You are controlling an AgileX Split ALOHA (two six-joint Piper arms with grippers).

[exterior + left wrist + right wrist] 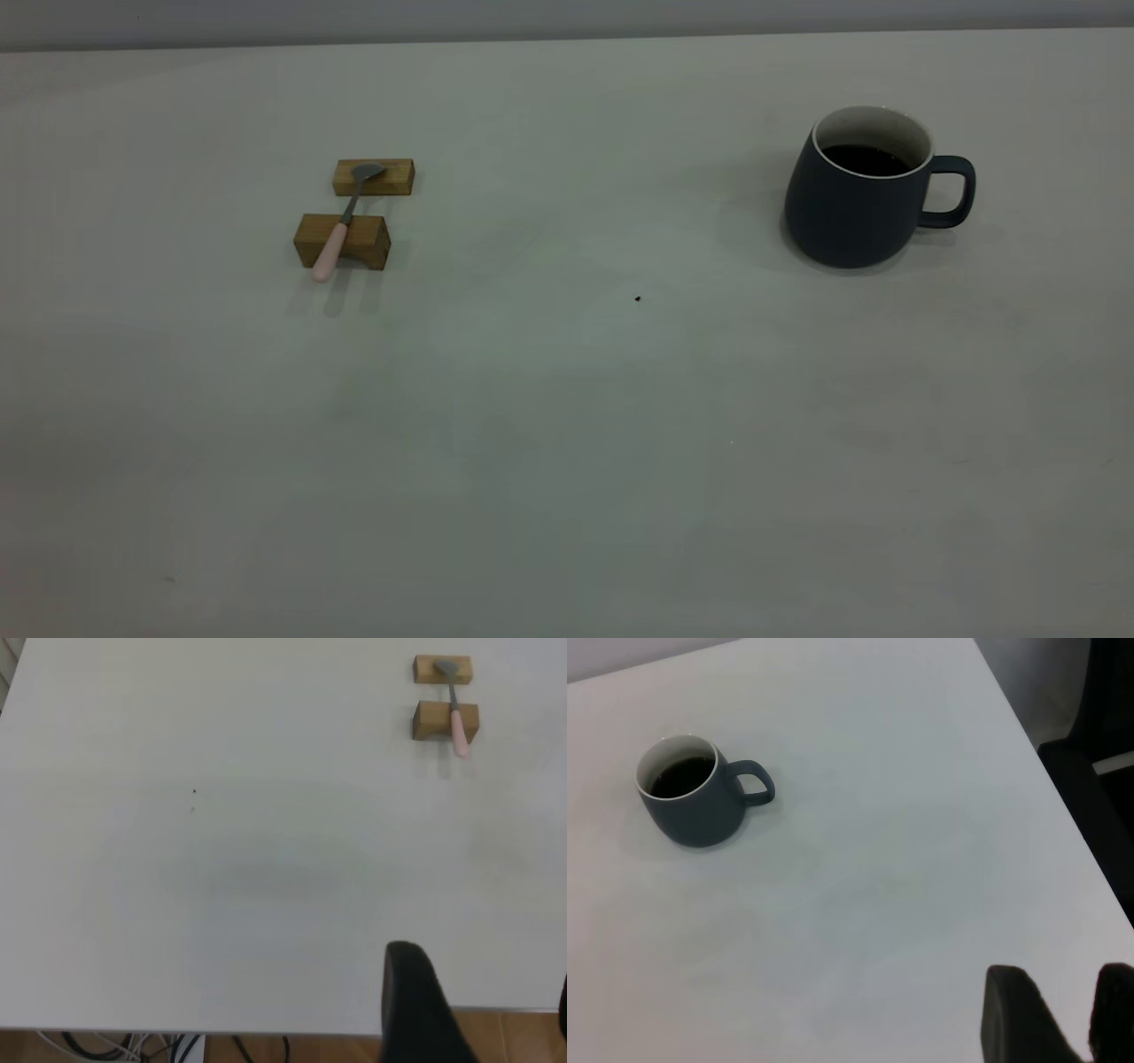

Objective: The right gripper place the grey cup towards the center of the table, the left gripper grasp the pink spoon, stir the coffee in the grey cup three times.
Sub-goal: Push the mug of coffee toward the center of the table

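Note:
The grey cup (850, 213) stands upright at the table's far right, handle pointing right, with dark coffee (873, 159) inside. In the right wrist view the grey cup (700, 811) and its coffee (678, 775) sit far from my right gripper (1072, 992), which is open and empty over bare table. The pink spoon (341, 226) lies across two wooden blocks at the far left, bowl on the back block. In the left wrist view the pink spoon (456, 718) is far from my left gripper (483, 992), open and empty at the table's edge. Neither arm shows in the exterior view.
The spoon rests on the back block (374, 177) and the front block (354, 244). A tiny black speck (637, 299) marks the table (567, 425) near its middle. Cables hang below the table edge (177, 1047) in the left wrist view.

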